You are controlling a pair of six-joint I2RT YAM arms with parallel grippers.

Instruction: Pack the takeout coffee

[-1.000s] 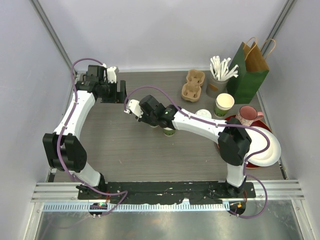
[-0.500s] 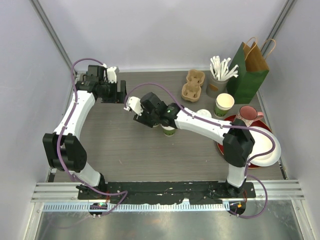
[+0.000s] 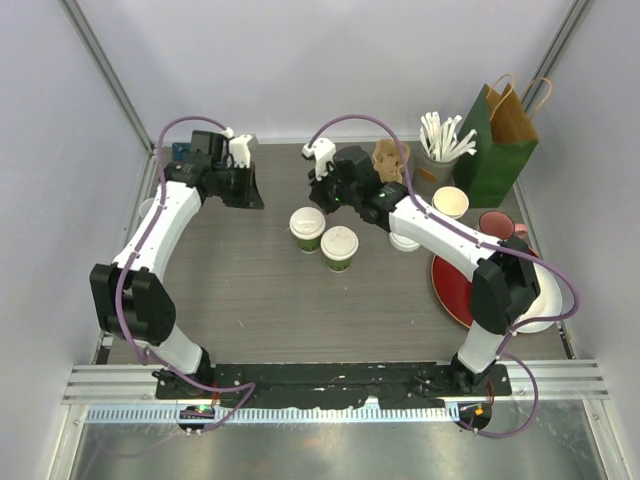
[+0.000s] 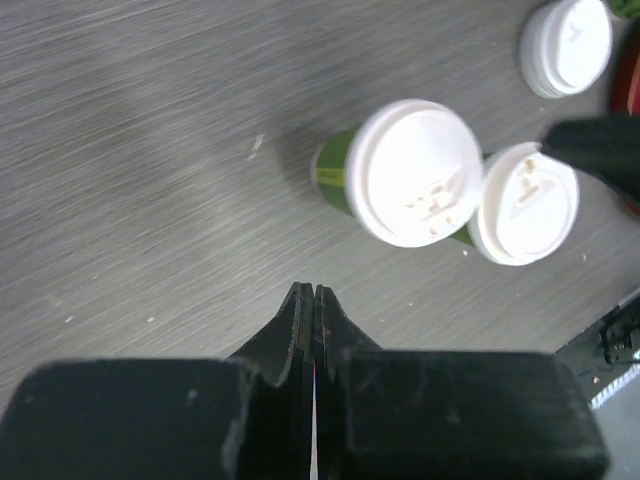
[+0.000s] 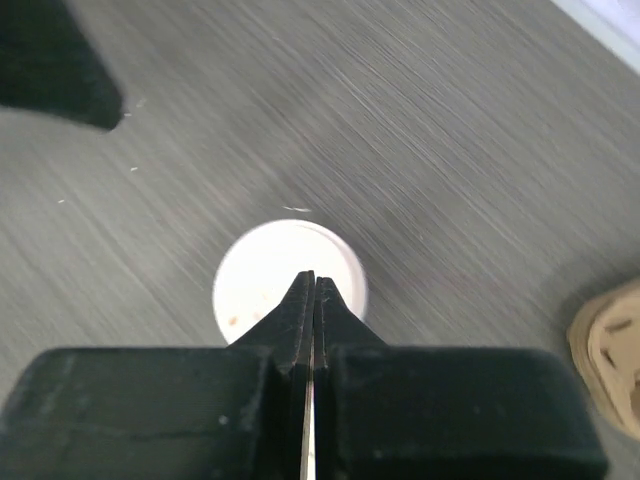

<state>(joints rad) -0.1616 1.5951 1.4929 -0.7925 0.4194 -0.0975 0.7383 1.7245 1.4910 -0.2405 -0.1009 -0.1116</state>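
Note:
The takeout coffee is two dark-green cups with white lids, standing side by side mid-table: one on the left (image 3: 307, 228) (image 4: 415, 172) and one on the right (image 3: 339, 247) (image 4: 525, 203). My left gripper (image 3: 246, 192) (image 4: 313, 290) hangs to their left, shut and empty. My right gripper (image 3: 322, 192) (image 5: 313, 278) is behind them, shut with nothing in it. In the right wrist view a white lid (image 5: 290, 275) lies just beneath its tips. Neither gripper touches a cup.
A cardboard cup carrier (image 3: 390, 160) (image 5: 610, 350) sits at the back, partly behind my right arm. A green paper bag (image 3: 495, 140), a cup of white sticks (image 3: 437, 150), lidless green cups (image 3: 449, 205), a pink mug (image 3: 497, 228), a red plate (image 3: 450, 285) and loose lids (image 3: 405, 241) (image 4: 567, 45) crowd the right side.
My right arm has pulled back from over the cups towards the far side, uncovering both. Both grippers have shut. My left gripper has shifted slightly right.

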